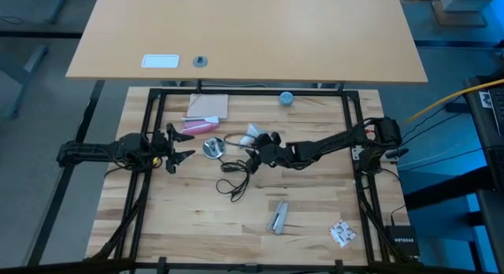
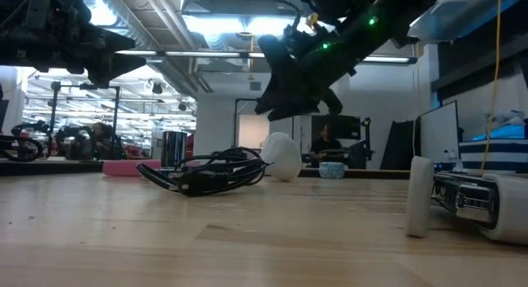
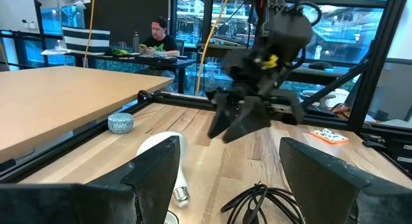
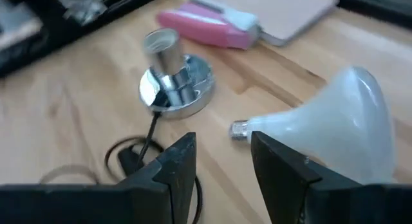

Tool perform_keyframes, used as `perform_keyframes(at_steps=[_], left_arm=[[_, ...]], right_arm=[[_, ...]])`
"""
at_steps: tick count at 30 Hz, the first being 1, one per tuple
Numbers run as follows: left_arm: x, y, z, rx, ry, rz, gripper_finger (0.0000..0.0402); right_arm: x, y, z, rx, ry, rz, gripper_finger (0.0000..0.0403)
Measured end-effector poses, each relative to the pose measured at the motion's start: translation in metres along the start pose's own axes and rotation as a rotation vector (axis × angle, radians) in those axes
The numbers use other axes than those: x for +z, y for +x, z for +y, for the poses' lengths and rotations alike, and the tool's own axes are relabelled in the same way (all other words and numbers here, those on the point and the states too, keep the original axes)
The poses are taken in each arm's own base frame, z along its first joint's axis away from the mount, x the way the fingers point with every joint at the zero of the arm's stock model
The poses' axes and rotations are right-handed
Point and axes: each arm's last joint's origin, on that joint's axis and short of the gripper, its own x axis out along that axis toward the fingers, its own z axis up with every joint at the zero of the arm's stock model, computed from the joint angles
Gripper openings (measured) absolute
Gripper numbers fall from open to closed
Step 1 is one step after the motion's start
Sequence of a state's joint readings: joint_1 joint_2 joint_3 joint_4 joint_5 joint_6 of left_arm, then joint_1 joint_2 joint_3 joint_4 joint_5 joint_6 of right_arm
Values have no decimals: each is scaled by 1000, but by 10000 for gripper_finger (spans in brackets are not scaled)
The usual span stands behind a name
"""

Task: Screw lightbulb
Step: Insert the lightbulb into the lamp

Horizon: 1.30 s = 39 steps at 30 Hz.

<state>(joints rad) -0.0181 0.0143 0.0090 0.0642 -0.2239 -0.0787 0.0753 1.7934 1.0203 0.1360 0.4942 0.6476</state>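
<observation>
Mid-table, lightbulb [image 4: 335,124] lies on its side near chrome socket base [image 4: 175,87]. Right gripper [image 4: 222,163] hovers just short, fingers parted, empty. Approach step, seemingly; next: straddle bulb, close. Left gripper [image 1: 179,144] waits open.

lightbulb [image 2: 282,156]: lying on the table [image 2: 247,237], beside the black cord [image 2: 206,173]
right gripper [image 2: 290,101]: hanging above the lightbulb, not touching it
</observation>
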Motion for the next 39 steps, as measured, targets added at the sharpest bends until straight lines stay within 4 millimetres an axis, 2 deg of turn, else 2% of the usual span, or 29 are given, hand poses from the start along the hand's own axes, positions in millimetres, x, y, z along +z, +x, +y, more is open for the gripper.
perform_keyframes(at_steps=[6,9,17,25,30,35,39], left_arm=[[0,0,0,0,0,0,258],[0,0,0,0,0,0,258],[0,0,0,0,1,2,258],[0,0,0,1,1,5,258],[-1,0,0,1,3,12,258],[-2,0,0,2,5,19,258],[-2,0,0,2,5,20,258]], right_arm=[[-9,20,-5,-16,250,-12,154],[-10,26,-7,-2,265,-26,154],[-7,27,-5,8,312,-72,154],[-9,28,-3,69,371,-10,157],[-7,29,-6,64,388,-10,198],[-2,34,-16,31,513,-13,257],[-1,36,-20,19,602,-6,281]])
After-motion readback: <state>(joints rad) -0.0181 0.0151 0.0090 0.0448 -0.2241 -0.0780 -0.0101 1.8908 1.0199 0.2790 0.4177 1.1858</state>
